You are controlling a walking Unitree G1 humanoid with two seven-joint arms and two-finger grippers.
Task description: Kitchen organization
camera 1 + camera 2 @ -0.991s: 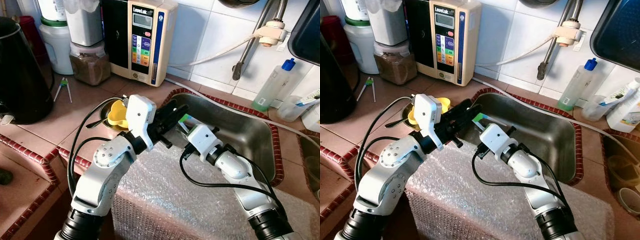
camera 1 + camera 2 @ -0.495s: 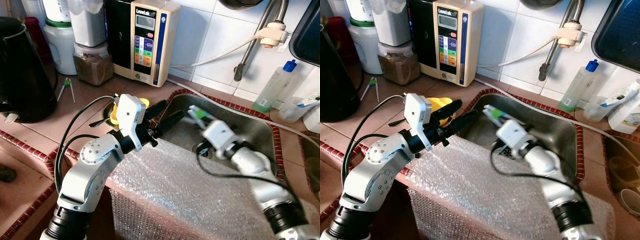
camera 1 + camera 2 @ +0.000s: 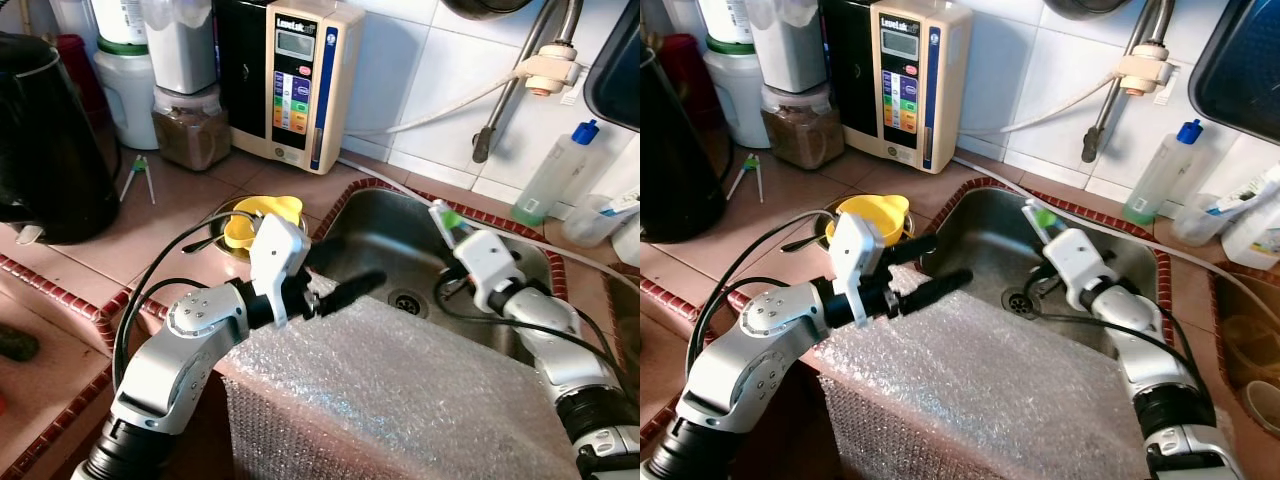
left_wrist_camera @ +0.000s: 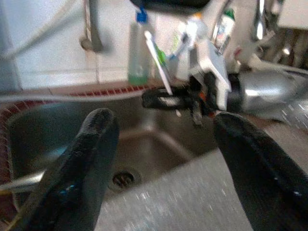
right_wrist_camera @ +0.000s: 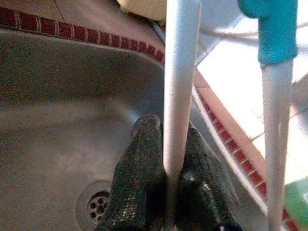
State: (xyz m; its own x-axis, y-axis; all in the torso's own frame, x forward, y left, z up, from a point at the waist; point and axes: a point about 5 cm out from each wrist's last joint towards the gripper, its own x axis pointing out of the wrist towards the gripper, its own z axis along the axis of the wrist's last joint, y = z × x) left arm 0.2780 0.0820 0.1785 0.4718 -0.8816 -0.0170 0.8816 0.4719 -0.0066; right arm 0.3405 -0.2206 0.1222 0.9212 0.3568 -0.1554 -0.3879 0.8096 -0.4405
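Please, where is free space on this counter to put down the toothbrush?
Bare tile lies between the black kettle and the yellow cup. The sink floor around the drain is bare too. The back wall by the water ionizer and jars is crowded.

Tiled countertop (image 3: pixel 150 215) with black kettle (image 3: pixel 45 140), jars (image 3: pixel 185 125), perhaps tongs (image 3: pixel 135 178), yellow cup (image 3: pixel 255 218).

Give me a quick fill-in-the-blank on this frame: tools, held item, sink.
1. The right tool is shut on a white ____ with a green-and-white head.
2. The left tool has its fingers ____ and holds nothing.
3. The sink has a round ____ in its floor.

Missing: toothbrush; open; drain
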